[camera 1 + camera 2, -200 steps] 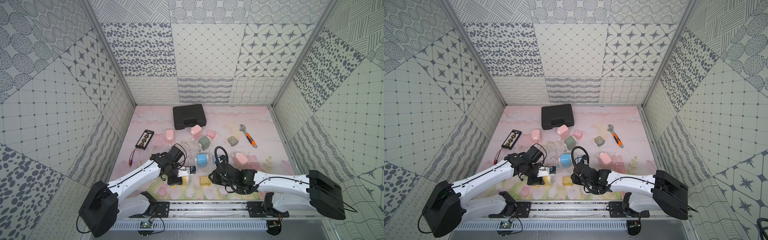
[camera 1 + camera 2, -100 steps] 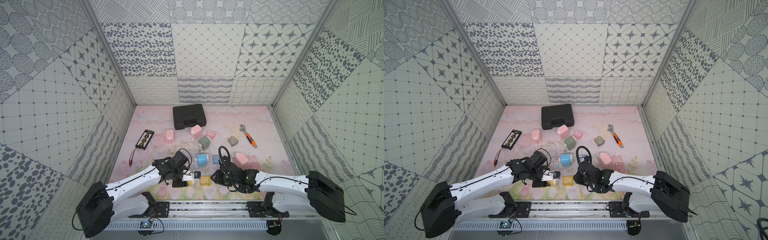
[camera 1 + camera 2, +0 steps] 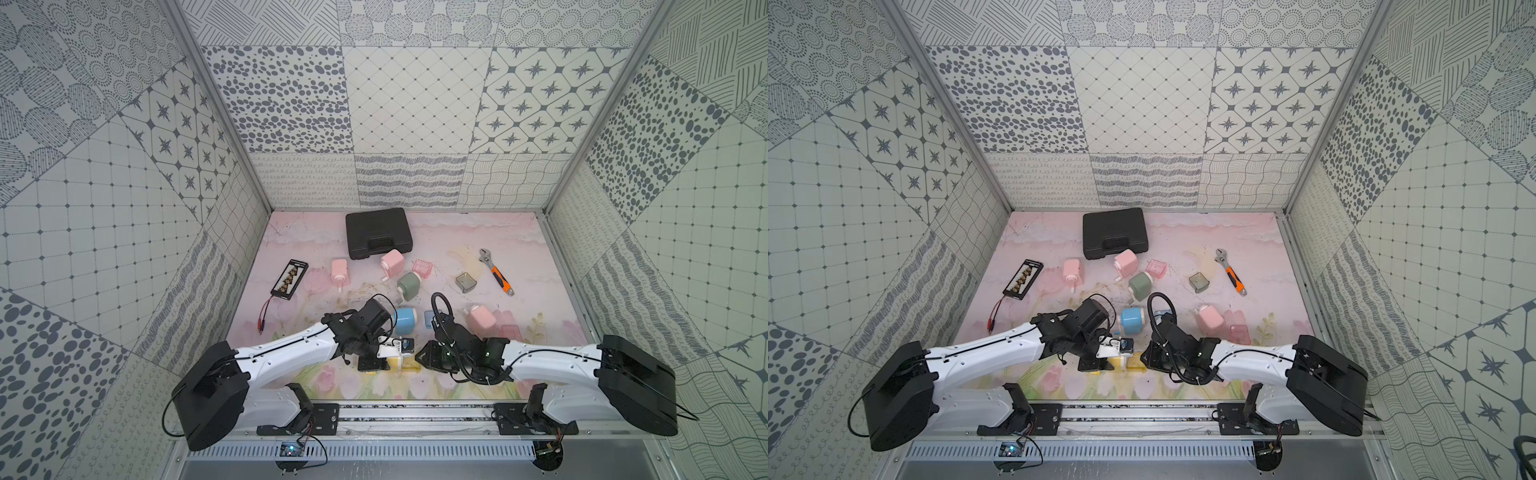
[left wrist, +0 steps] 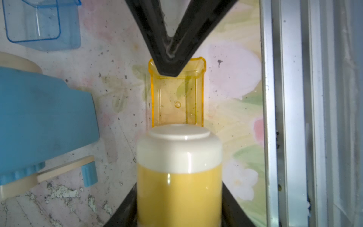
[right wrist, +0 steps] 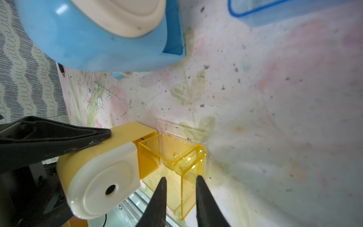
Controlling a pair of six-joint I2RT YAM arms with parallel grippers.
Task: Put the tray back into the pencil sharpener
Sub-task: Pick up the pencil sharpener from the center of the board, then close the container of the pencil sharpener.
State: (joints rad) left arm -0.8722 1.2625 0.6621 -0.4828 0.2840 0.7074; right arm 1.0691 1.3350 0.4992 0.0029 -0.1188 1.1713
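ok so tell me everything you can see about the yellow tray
The yellow tray is a clear, amber-tinted plastic box, open on one side, with a folded lip at its outer end. It lies on the flowery mat near the front rail. Its inner end sits at the slot of the yellow pencil sharpener; how far in is hidden. The right end effector straddles the lip, a finger on each side; a firm pinch cannot be confirmed.

White arm links (image 3: 291, 353), black joints (image 3: 357, 328) and bases (image 3: 212, 399), looping black cables (image 3: 433, 311), tapered black end effector fingers (image 5: 157, 200)
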